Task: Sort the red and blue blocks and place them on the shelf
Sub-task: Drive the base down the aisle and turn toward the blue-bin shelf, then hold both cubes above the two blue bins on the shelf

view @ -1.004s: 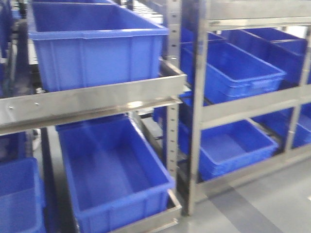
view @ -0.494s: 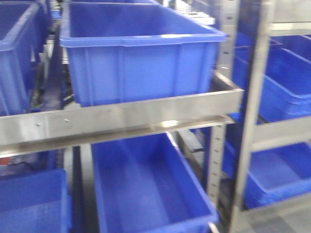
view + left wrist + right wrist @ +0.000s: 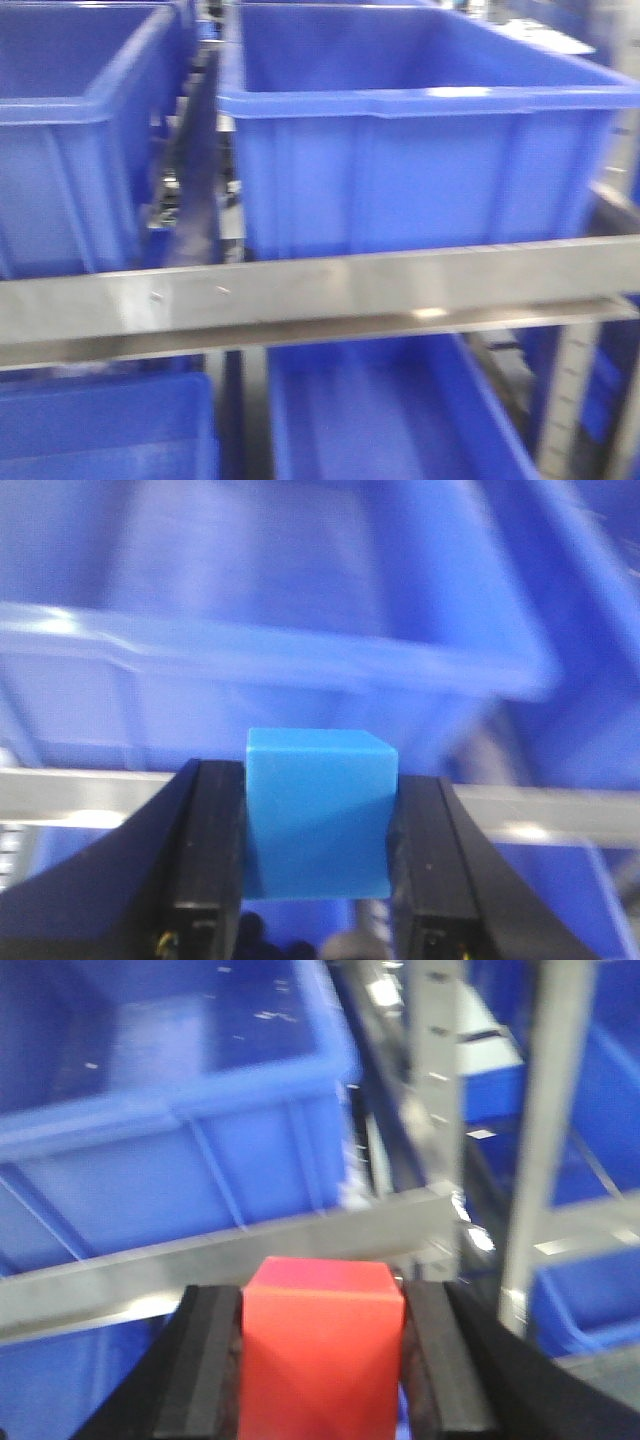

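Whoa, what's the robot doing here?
The robot has a cube in each gripper. Its left gripper is shut on the blue block, and its right gripper on the red block. Both are held up facing the steel shelf, which carries big blue bins. Neither block has been put down yet.

warehouse storage area, steel shelf (image 3: 330, 290), rows of blue bins (image 3: 420, 150)

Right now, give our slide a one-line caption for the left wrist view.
Left jaws grip the blue block, facing a blue bin on the shelf.
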`<state>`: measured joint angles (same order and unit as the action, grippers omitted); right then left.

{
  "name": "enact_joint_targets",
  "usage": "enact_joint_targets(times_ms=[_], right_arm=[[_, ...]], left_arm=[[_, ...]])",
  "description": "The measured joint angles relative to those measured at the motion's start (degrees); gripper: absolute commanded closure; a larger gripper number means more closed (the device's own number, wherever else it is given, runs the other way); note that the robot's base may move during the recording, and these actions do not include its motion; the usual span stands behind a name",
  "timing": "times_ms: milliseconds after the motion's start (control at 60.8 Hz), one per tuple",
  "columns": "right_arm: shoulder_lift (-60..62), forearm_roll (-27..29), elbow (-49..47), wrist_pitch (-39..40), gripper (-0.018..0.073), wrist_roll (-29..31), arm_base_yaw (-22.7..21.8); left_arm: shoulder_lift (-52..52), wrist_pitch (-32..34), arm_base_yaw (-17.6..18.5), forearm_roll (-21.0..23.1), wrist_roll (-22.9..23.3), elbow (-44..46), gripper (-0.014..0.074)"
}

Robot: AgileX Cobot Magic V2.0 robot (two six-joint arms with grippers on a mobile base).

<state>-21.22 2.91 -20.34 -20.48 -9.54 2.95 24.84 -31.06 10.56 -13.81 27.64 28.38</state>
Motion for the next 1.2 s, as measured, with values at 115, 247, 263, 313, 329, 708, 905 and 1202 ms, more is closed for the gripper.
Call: enact_joint_targets(times_ms=[115, 247, 263, 313, 329, 708, 905, 1202], right_arm=[[0.00, 0.00, 0.00, 0.00, 0.0492, 0.00, 0.00], [0.00, 0.00, 0.00, 0.00, 0.0492, 0.00, 0.00], [0.00, 0.00, 0.00, 0.00, 0.0492, 0.00, 0.00], [0.00, 0.00, 0.00, 0.00, 0.0492, 0.00, 0.00], [0.00, 0.00, 0.00, 0.00, 0.0492, 0.00, 0.00], [0.00, 0.00, 0.00, 0.00, 0.0492, 0.00, 0.00], [0.00, 0.00, 0.00, 0.00, 0.0492, 0.00, 0.00], [0.00, 0.00, 0.00, 0.00, 0.0492, 0.00, 0.00]], left_arm=[[0.00, 0.00, 0.00, 0.00, 0.00, 0.00, 0.0474], [0.00, 0.00, 0.00, 0.00, 0.00, 0.00, 0.0474], [0.00, 0.00, 0.00, 0.00, 0.00, 0.00, 0.0474], [0.00, 0.00, 0.00, 0.00, 0.00, 0.00, 0.0474], [0.00, 0.00, 0.00, 0.00, 0.00, 0.00, 0.0474], [0.00, 0.00, 0.00, 0.00, 0.00, 0.00, 0.0474], [0.00, 0.00, 0.00, 0.00, 0.00, 0.00, 0.0474], [0.00, 0.00, 0.00, 0.00, 0.00, 0.00, 0.0474]])
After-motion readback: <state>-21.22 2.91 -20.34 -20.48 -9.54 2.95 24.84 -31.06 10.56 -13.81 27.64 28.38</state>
